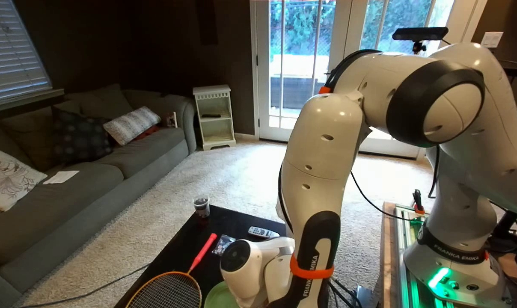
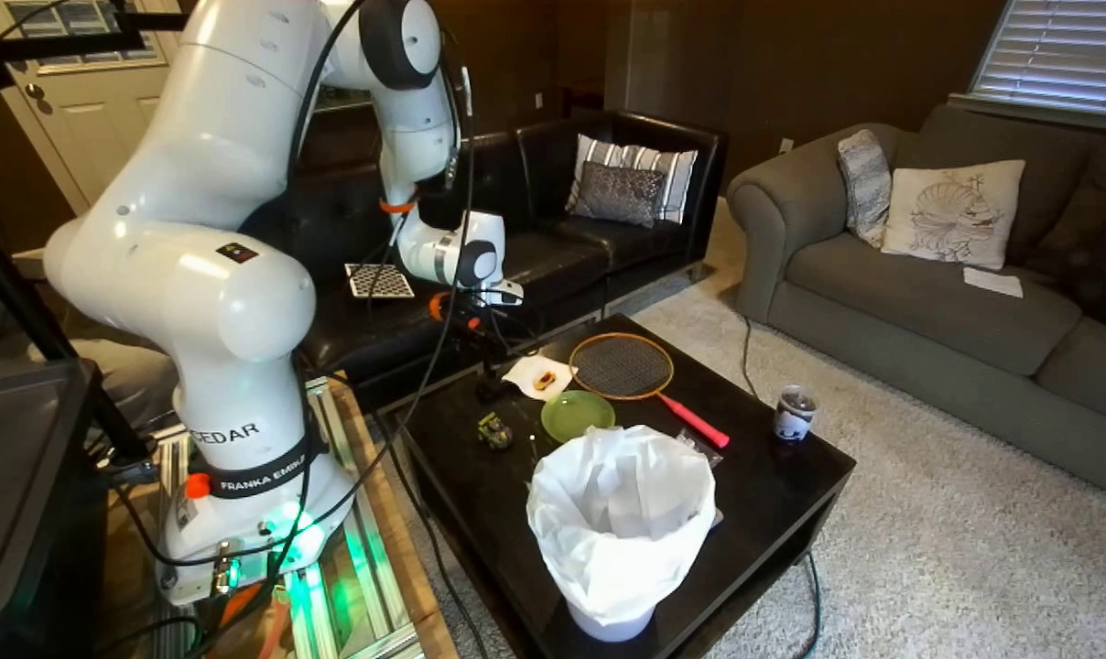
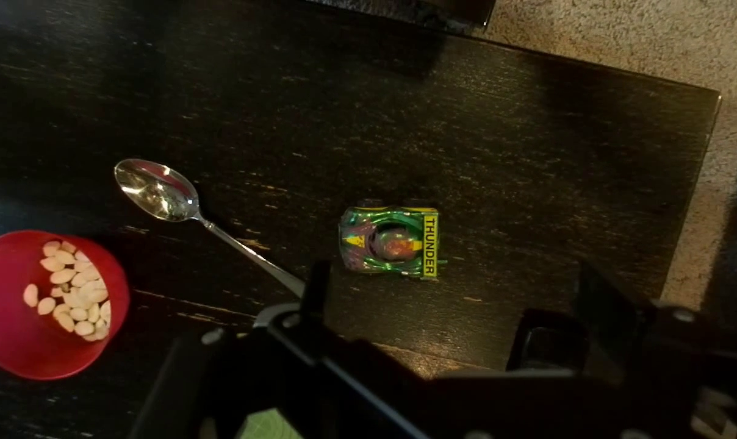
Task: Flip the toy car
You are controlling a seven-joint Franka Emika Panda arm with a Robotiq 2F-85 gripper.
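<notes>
My gripper (image 3: 452, 286) stands spread wide and holds nothing, its two dark fingers (image 3: 315, 296) coming into the wrist view from below. The toy car (image 3: 393, 242) lies on the dark table (image 3: 527, 152) near the middle of that frame, a little above my fingertips and within the span between them, nearer the finger on the left. Its green top faces me, THUNDER lettered at its right end; how high I am above it I cannot tell. Above the car, bare wood runs to the table edge, which slants down across the top of the frame to a corner at upper right. More bare wood lies right of the car, up to the edge that falls toward my finger on that side, and past the corner is carpet (image 3: 625, 36). The left is tighter: a spoon (image 3: 240, 249) slants down to the finger there, and a red container (image 3: 2, 292) with small pale pieces (image 3: 79, 296) in it sits at the left margin. In an exterior view the car sits just left of a green plate (image 2: 579, 415), and a white-lined bin (image 2: 608, 558) stands lower in the frame.
</notes>
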